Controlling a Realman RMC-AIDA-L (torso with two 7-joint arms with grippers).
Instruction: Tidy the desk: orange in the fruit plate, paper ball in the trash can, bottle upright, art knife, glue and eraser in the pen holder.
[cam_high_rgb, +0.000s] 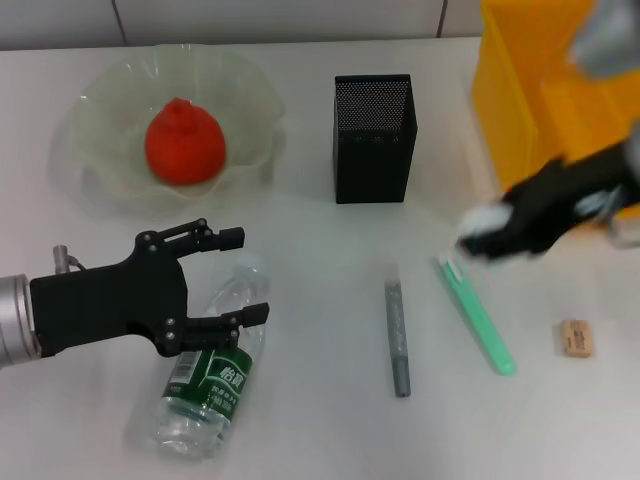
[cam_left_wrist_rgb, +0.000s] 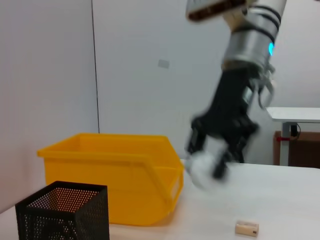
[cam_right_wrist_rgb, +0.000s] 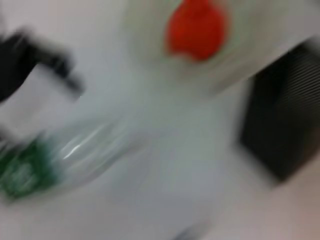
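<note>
The orange (cam_high_rgb: 185, 140) rests in the pale-green fruit plate (cam_high_rgb: 100, 100). On its side at the front left lies the bottle (cam_high_rgb: 205, 390), and my left gripper (cam_high_rgb: 252, 275) hovers open over its cap end. My right gripper (cam_high_rgb: 490, 238) is shut on the white paper ball (cam_high_rgb: 480, 228), lifted beside the yellow trash can (cam_high_rgb: 540, 90); the left wrist view shows that same gripper (cam_left_wrist_rgb: 207, 162) and paper ball (cam_left_wrist_rgb: 202, 169). The black mesh pen holder (cam_high_rgb: 375, 140) stands at centre. A grey stick (cam_high_rgb: 398, 335) and a green stick (cam_high_rgb: 478, 315) lie on the table; which is art knife or glue I cannot tell. The eraser (cam_high_rgb: 576, 337) lies at the front right.
From the left wrist, the trash can (cam_left_wrist_rgb: 115, 170) stands behind the pen holder (cam_left_wrist_rgb: 62, 210), with the eraser (cam_left_wrist_rgb: 247, 228) on the table. The blurred right wrist view shows the orange (cam_right_wrist_rgb: 195, 27), bottle (cam_right_wrist_rgb: 50, 160) and pen holder (cam_right_wrist_rgb: 282, 115).
</note>
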